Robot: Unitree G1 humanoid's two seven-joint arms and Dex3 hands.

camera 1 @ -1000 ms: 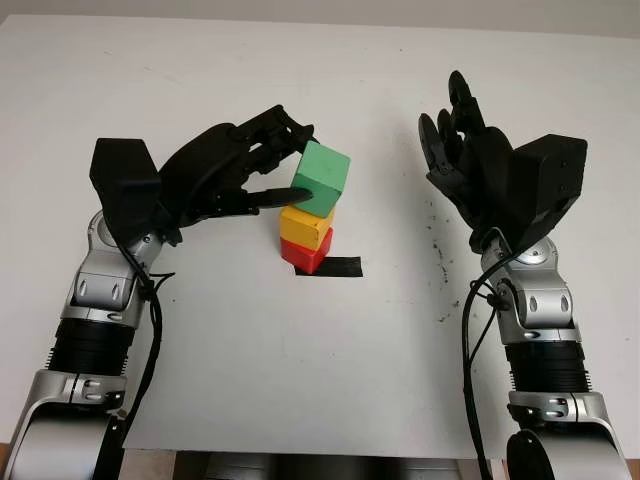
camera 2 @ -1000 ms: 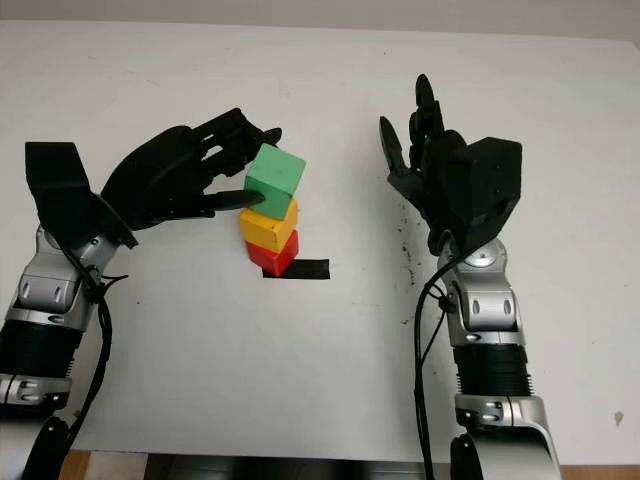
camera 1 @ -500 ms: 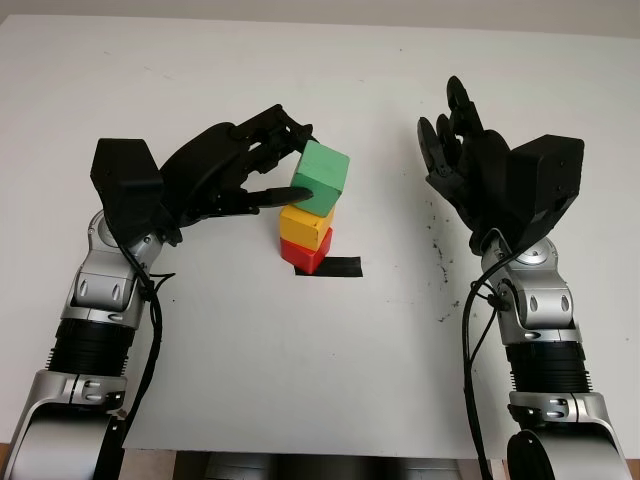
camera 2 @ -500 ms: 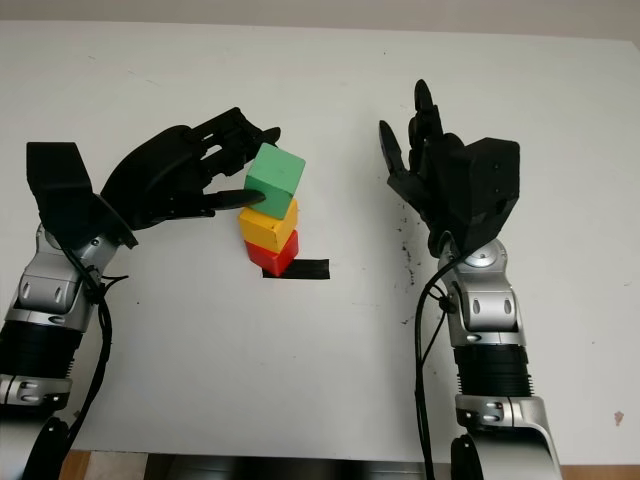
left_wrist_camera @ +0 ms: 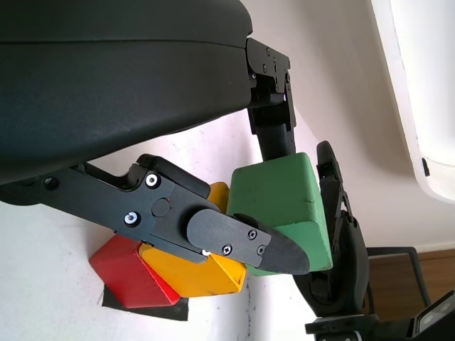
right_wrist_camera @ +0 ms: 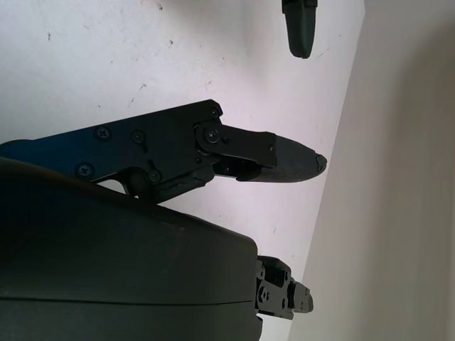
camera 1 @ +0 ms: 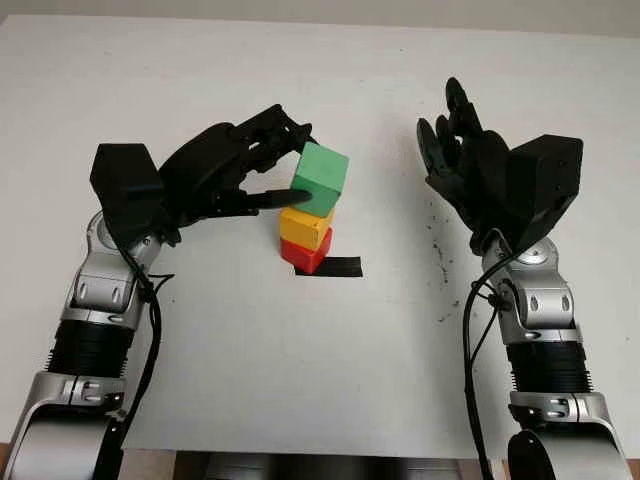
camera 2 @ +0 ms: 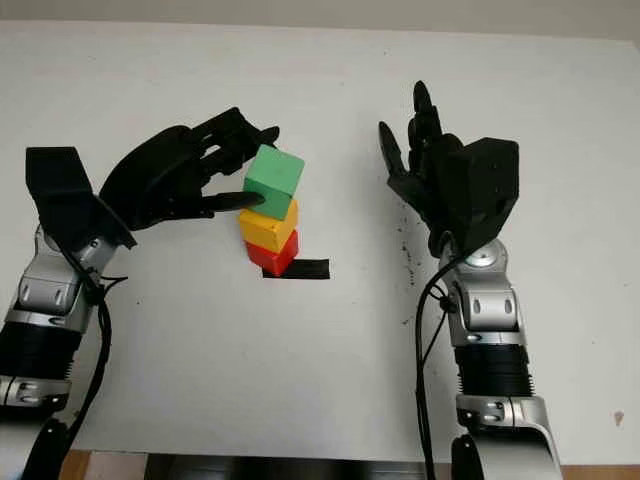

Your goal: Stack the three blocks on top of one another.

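A red block (camera 1: 311, 257) sits on the white table (camera 1: 300, 360) at a black tape mark (camera 1: 342, 268). A yellow block (camera 1: 305, 227) lies on it, and a green block (camera 1: 322, 178) is on top, a little tilted and turned. My left hand (camera 1: 298, 165) is shut on the green block from its left side, thumb on the near face and fingers over the far edge. The left wrist view shows the green block (left_wrist_camera: 284, 202) between the thumb and a far finger, above the yellow block (left_wrist_camera: 206, 273) and the red block (left_wrist_camera: 128, 273). My right hand (camera 1: 455, 140) is open, raised to the right of the stack.
Dark scuff marks (camera 1: 438, 245) speckle the table under the right hand. The table's near edge (camera 1: 300, 452) runs along the bottom of the head views.
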